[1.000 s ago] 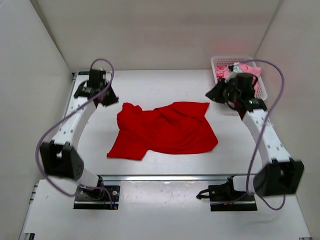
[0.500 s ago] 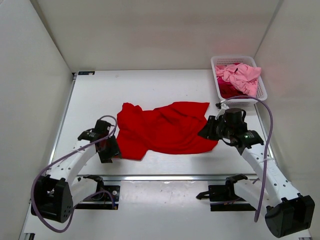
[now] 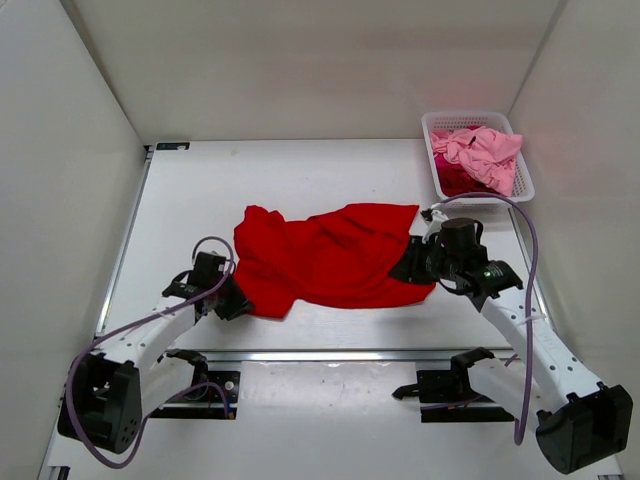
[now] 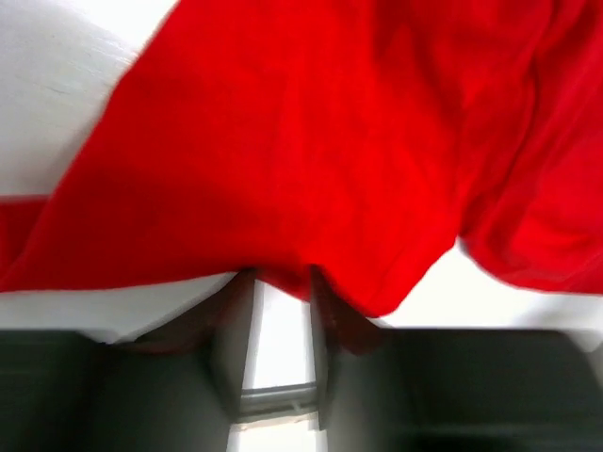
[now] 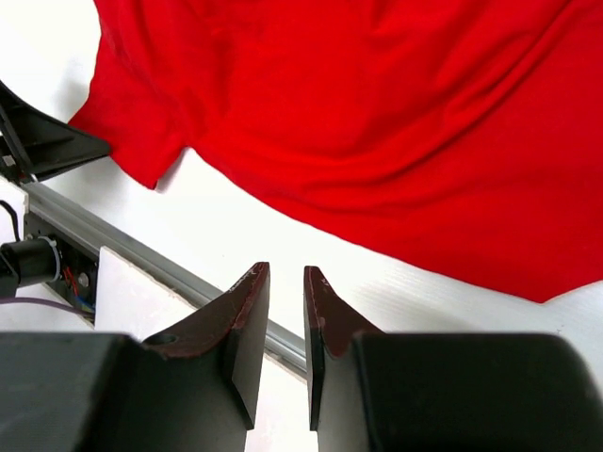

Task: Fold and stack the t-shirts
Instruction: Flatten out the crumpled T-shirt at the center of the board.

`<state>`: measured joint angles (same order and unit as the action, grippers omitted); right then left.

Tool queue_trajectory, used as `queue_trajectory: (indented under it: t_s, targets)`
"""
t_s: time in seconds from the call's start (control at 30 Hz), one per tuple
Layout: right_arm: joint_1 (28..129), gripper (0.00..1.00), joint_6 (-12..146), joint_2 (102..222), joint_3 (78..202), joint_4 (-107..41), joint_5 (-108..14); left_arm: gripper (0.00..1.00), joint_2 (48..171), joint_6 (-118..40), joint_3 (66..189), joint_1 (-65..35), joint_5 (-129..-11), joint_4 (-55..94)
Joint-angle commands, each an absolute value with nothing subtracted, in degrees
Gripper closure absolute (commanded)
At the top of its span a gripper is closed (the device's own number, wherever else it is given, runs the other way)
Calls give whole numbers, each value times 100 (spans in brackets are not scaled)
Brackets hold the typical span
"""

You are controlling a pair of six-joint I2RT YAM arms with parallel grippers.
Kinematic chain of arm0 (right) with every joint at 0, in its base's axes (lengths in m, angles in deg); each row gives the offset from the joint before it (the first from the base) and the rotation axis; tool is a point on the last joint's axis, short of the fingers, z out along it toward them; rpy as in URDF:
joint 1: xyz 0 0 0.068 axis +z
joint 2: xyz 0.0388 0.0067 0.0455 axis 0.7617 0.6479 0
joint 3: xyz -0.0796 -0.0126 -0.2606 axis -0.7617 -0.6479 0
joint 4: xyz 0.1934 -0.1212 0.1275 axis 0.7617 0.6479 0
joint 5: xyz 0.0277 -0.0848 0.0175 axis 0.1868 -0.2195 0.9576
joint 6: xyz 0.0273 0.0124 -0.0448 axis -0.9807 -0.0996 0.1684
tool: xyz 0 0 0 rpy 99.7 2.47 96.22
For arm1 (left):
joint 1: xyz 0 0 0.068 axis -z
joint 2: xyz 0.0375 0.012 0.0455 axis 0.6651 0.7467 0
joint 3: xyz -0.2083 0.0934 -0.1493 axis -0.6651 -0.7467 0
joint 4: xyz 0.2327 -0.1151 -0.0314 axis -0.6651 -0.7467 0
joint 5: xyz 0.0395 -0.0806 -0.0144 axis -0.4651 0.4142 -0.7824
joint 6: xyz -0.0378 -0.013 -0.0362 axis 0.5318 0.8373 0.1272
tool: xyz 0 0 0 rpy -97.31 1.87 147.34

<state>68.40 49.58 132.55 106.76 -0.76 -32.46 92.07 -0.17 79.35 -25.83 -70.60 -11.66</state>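
Bright red short-sleeved cloth t-shirt (image 3: 330, 255) lies rumpled but mostly spread out mid-bench, with one sleeve bunched toward the far left. The step in hand looks like taking the two near corners to flatten it or start the first fold.

At the near-left corner sits the left pincer (image 3: 232, 300). In the left wrist view the hem drapes over its fingertips and a slit of bench shows between the fingers. You cannot tell whether it is pinching cloth or only lying under it. Your right pincer (image 5: 285, 273) is narrowly spread and empty, held well above the right part of the red shirt.

To do this well:
- Lower the right pincer just short of the hem, then slide it forward low, so the lower finger goes under the hem.
- Bite one layer only, right at the corner.
- Confirm the left bite before lifting.
- Lift both sides together and level, or the cloth skews.
- The cloth looks thin and limp, so expect sag between the two grips.

The surface is a smooth white bench (image 3: 300, 170), likely slippery under cloth. A silver metal rail (image 3: 330, 355) runs along its near edge, and plain white walls (image 3: 300, 60) close it on three sides.

A white plastic lattice basket (image 3: 428, 140) stands at the far-right corner. It holds a light pink shirt (image 3: 485, 150) piled on a magenta shirt (image 3: 452, 180). Dark red cloth also shows under the pink shirt.
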Motion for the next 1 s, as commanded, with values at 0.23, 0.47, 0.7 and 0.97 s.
queue_trajectory:
  t_s: [0.23, 0.47, 0.7, 0.97]
  targets:
    - [6728, 82, 5188, 13385, 11257, 214, -3227, 100, 9280, 80, 9828, -2535, -6583, -3154]
    - [6675, 81, 5302, 13569, 11381, 233, -3236, 93, 9192, 141, 9202, -2675, -5449, -3505]
    - [6772, 81, 5434, 13964, 11557, 242, -3420, 33, 10466, -299, 9943, -2762, -6704, -2793]
    - [6948, 81, 5373, 14079, 11548, 224, -3386, 35, 11400, -878, 11406, -2612, -7547, -3186]
